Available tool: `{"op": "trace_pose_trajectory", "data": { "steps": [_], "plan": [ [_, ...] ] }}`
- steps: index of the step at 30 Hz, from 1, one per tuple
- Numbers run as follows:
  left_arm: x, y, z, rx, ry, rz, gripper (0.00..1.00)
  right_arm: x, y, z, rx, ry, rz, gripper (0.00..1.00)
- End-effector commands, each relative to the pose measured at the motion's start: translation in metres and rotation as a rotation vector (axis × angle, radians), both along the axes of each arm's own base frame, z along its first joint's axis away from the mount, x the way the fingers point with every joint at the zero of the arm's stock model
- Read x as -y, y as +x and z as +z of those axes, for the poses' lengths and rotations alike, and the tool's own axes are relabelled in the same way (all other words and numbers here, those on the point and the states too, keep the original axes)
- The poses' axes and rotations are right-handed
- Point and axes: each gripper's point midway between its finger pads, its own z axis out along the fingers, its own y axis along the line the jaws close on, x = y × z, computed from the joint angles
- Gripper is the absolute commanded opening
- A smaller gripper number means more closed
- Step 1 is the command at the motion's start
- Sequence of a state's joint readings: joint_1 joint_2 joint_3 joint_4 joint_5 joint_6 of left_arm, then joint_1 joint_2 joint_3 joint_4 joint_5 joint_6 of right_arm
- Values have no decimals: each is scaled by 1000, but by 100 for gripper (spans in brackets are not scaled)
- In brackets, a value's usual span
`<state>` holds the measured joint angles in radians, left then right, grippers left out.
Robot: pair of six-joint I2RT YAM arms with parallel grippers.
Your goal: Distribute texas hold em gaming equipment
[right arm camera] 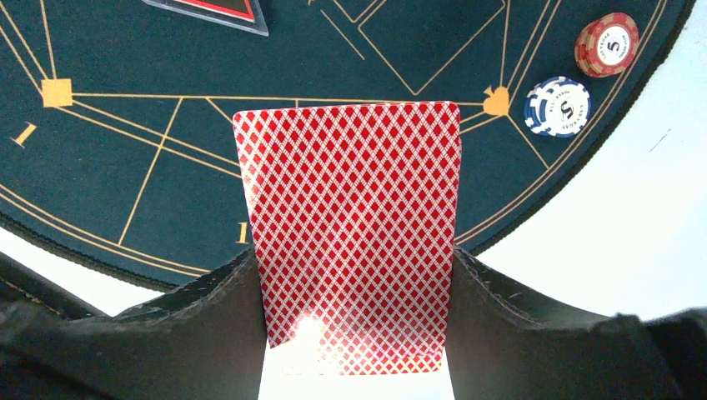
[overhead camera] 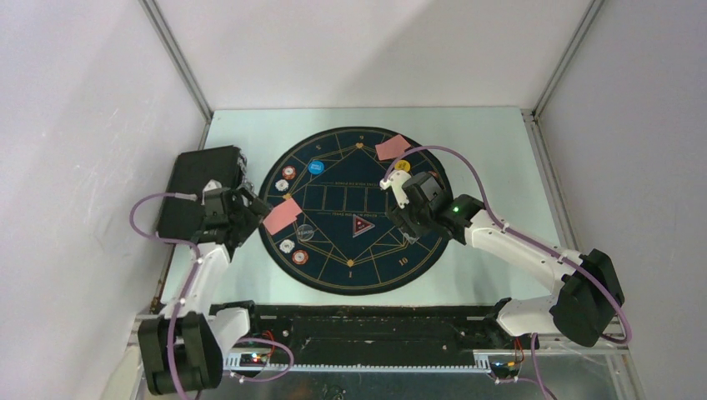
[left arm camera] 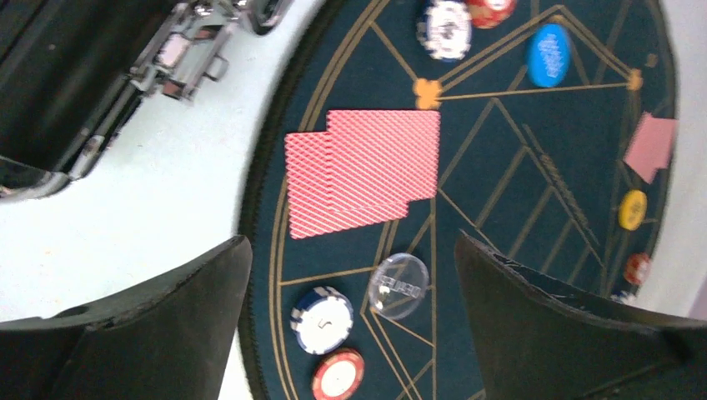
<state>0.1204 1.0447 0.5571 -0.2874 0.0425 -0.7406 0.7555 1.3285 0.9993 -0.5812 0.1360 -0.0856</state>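
At three o'clock on the dark mat, the right gripper pinches a deck of red-backed cards by its end, with a red-white chip and a blue-white chip beyond at the rim. The left gripper hangs spread and empty at nine o'clock, over two overlapping cards — a clear disc just beside them. The red triangular token lies near the centre; the black case sits off the mat at ten o'clock.
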Motion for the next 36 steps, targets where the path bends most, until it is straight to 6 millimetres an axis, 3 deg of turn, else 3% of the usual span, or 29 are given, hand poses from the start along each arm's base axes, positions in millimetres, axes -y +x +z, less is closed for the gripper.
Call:
{"op": "trace_pose_trajectory", "data": {
  "steps": [1,4,6,12,20,23,29,36],
  "plan": [
    [25,6,54,164,-4,-133,99,-9,8,16,57,34,10,0],
    [57,7,79,280,-45,-282,100,-14,4,16,59,33,38,0],
    [91,3,97,368,-91,-429,100,-18,1,17,57,39,60,0],
    [193,-32,136,519,-255,-875,100,-34,-16,13,31,37,178,0],
    [270,-56,139,481,-428,-1168,100,-43,-26,14,21,47,242,0],
    [288,-63,143,481,-463,-1226,100,-44,-27,14,20,48,247,0],
    [310,-64,128,409,-458,-1278,100,-48,-30,18,24,68,265,0],
    [325,-65,123,378,-479,-1308,100,-48,-30,17,22,67,264,0]
  ]
}}
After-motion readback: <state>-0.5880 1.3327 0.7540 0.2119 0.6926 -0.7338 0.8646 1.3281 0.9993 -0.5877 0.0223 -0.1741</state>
